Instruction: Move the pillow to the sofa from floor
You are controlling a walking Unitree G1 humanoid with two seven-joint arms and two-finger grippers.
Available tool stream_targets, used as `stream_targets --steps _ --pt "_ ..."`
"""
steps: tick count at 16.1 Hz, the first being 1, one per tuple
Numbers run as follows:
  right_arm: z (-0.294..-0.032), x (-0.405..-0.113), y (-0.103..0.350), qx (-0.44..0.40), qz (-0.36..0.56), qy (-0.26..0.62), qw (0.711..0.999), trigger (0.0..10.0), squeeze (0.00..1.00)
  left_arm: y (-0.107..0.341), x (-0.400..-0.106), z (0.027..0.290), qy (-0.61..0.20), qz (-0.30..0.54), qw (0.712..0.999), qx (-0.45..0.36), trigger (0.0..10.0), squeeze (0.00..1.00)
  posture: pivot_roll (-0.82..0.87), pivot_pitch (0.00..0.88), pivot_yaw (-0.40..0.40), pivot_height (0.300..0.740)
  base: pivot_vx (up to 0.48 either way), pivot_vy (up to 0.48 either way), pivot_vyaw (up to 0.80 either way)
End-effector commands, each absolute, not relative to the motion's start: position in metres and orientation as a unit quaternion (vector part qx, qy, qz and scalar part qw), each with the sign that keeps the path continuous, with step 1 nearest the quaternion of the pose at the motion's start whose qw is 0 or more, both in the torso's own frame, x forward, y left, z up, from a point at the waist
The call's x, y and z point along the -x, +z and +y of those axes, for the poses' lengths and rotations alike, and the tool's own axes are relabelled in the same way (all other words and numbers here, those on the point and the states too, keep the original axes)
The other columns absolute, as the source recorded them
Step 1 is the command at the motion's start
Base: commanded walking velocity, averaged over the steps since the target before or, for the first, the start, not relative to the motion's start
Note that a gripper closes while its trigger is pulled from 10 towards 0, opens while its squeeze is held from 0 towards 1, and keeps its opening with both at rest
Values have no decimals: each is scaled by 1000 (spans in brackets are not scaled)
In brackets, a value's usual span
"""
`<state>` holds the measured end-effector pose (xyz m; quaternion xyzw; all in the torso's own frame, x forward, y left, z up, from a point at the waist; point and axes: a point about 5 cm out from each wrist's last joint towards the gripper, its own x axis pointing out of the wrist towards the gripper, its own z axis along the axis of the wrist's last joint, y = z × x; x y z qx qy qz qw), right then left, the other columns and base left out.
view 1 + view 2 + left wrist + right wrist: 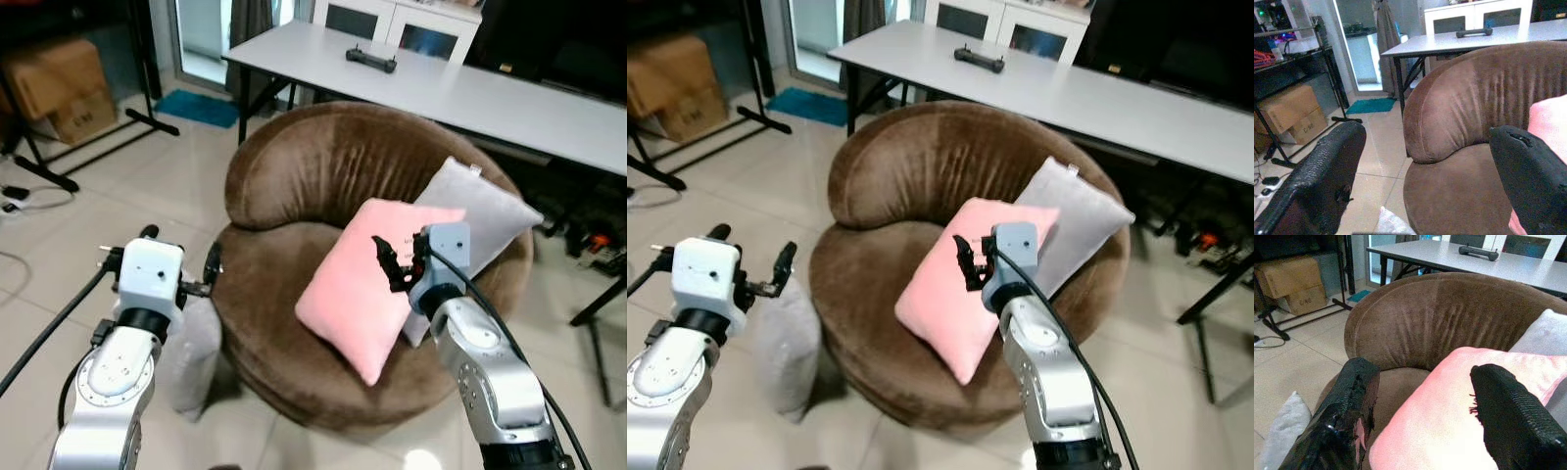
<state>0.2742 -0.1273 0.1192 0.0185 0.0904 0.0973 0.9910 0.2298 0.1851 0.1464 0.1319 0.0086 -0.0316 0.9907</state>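
A pink pillow (358, 289) leans on the seat of the round brown sofa (323, 166), with a grey pillow (485, 201) behind it against the right armrest. Another grey pillow (191, 352) stands on the floor, leaning against the sofa's left side. My right gripper (400, 257) hovers open just over the pink pillow's upper part, one finger (1508, 416) above it and nothing gripped. The left gripper (181, 245) is open above the floor pillow (1393, 223), apart from it.
A long white table (490, 93) with a black controller (370, 61) stands behind the sofa. A cardboard box (59, 88), black rack legs (88, 147) and a teal mat (201, 106) lie at the back left. Tiled floor spreads to the left.
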Motion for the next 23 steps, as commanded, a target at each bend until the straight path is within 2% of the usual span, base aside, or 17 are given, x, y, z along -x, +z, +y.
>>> stream_targets --steps 1,3,15,23 --pt "-132 -275 118 -7 99 93 991 10000 0 147 -230 179 -41 7 991 -130 10000 0 141 0 -123 740 0 341 0" --pt "-133 -275 117 -19 103 86 991 10000 0 146 -230 180 -40 7 991 -130 10000 0 141 0 -123 740 0 399 0" --pt "-138 -271 112 -40 114 67 990 10000 0 150 -237 188 -32 9 991 -132 10000 0 135 0 -91 740 0 447 -760" --pt "-142 -270 112 -45 111 64 991 10000 0 151 -238 189 -31 11 991 -132 10000 0 140 0 -96 740 0 453 0"
